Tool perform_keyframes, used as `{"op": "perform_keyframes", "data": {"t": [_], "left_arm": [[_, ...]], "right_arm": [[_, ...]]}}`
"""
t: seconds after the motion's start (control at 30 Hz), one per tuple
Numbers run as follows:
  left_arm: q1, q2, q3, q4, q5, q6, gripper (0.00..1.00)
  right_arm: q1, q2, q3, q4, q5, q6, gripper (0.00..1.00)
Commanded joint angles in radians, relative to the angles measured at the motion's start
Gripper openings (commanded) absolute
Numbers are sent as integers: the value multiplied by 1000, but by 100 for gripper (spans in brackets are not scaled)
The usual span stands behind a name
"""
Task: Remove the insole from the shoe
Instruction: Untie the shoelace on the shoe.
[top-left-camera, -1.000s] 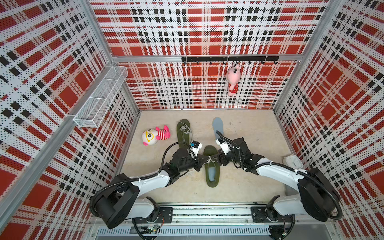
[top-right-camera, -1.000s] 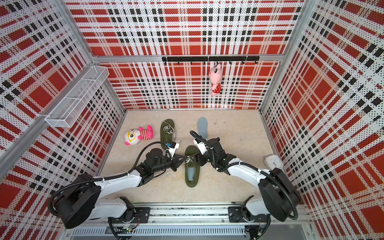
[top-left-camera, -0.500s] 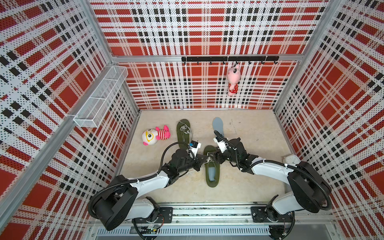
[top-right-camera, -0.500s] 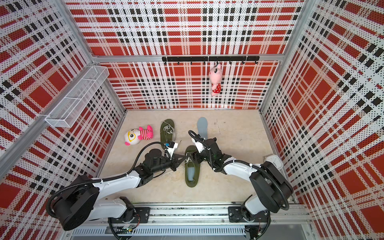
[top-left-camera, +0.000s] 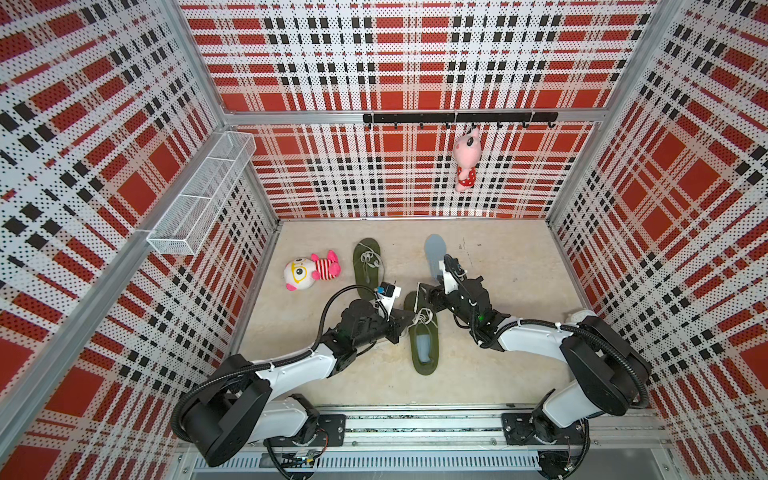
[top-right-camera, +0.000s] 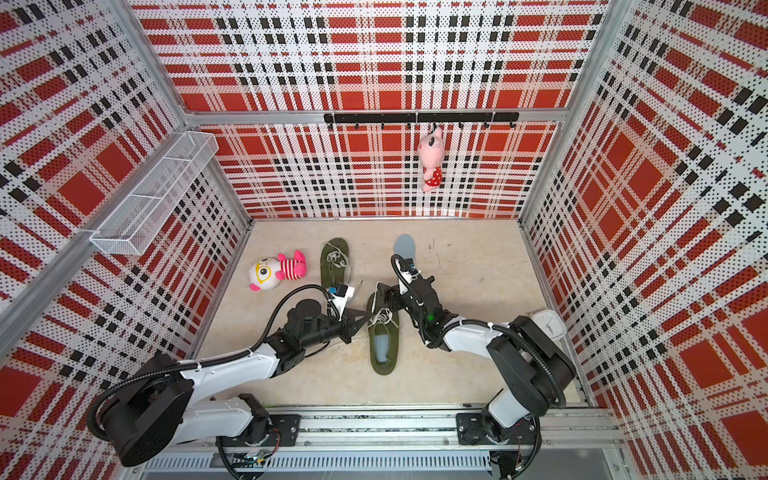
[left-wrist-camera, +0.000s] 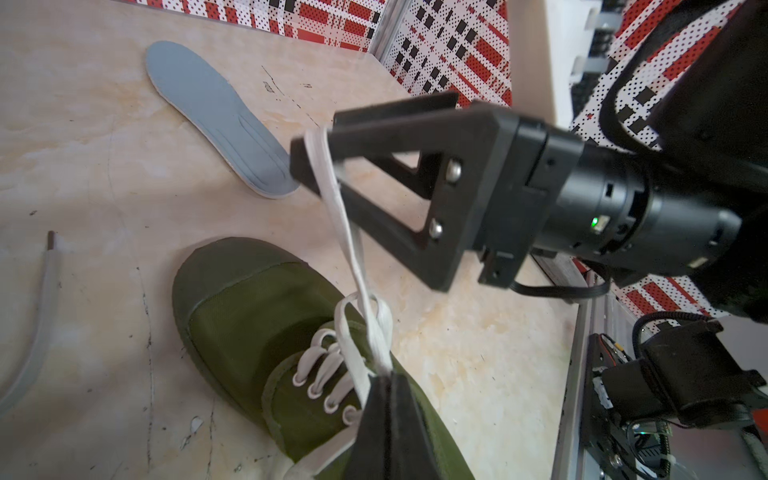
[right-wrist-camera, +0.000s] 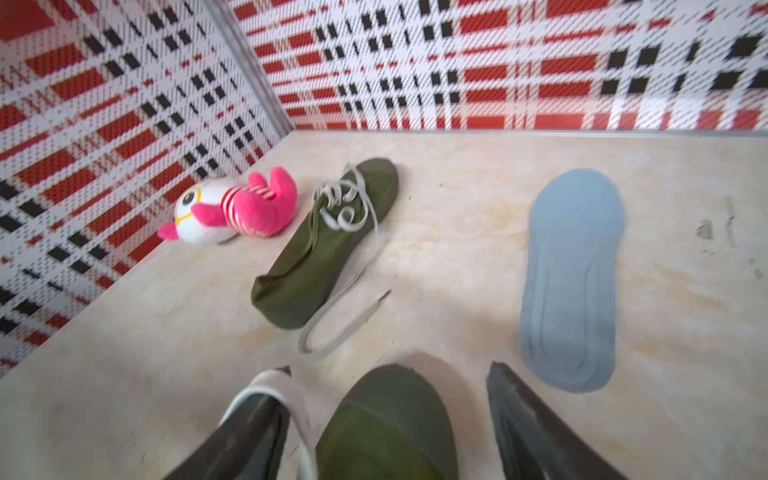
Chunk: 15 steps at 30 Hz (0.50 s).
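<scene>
The near olive shoe (top-left-camera: 423, 332) (top-right-camera: 382, 336) lies on the floor with a grey-blue insole (top-left-camera: 424, 347) (top-right-camera: 382, 345) showing in its opening. My left gripper (top-left-camera: 409, 318) (left-wrist-camera: 388, 382) is shut on the shoe's white lace (left-wrist-camera: 345, 220) beside the eyelets. The lace runs taut up to my right gripper (top-left-camera: 424, 293) (right-wrist-camera: 388, 370), which stands open over the shoe's toe (right-wrist-camera: 386, 424). The lace is looped over one of its fingers (right-wrist-camera: 257, 411) and is not pinched.
A loose grey insole (top-left-camera: 434, 253) and a second olive shoe (top-left-camera: 368, 262) lie farther back, with a plush toy (top-left-camera: 309, 272) to their left. A white clock (top-right-camera: 548, 326) sits by the right wall. A wire basket (top-left-camera: 203, 199) and a hook rail with a pink plush (top-left-camera: 465, 160) hang on the walls.
My right gripper has shifted toward the far wall, over the shoe's toe, and its jaws have spread wider. The left gripper has stayed shut on the lace.
</scene>
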Motion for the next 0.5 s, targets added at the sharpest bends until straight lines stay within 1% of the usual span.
{"op": "perform_keyframes", "data": {"t": [0.0,0.07,0.17,0.3,0.37,0.4,0.47], "left_arm": [[-6,-43,-22,63,-17,-6,0],[-6,-55,-37,63,-28,-13,0],[-6,-66,-63,65,-46,-23,0],[-6,-70,-88,66,-95,-48,0],[-1,-65,-94,67,-124,-71,0],[1,-60,-98,70,-135,-83,0],[6,-50,-103,76,-163,-110,0]], "right_arm": [[-5,11,66,95,100,1,79],[-21,2,107,67,83,-14,80],[-61,-25,177,-43,49,-14,80],[-139,-59,306,-381,-10,27,80],[-173,-79,341,-548,-32,33,82],[-189,-95,348,-633,-47,27,82],[-201,-135,333,-721,-81,-25,82]]}}
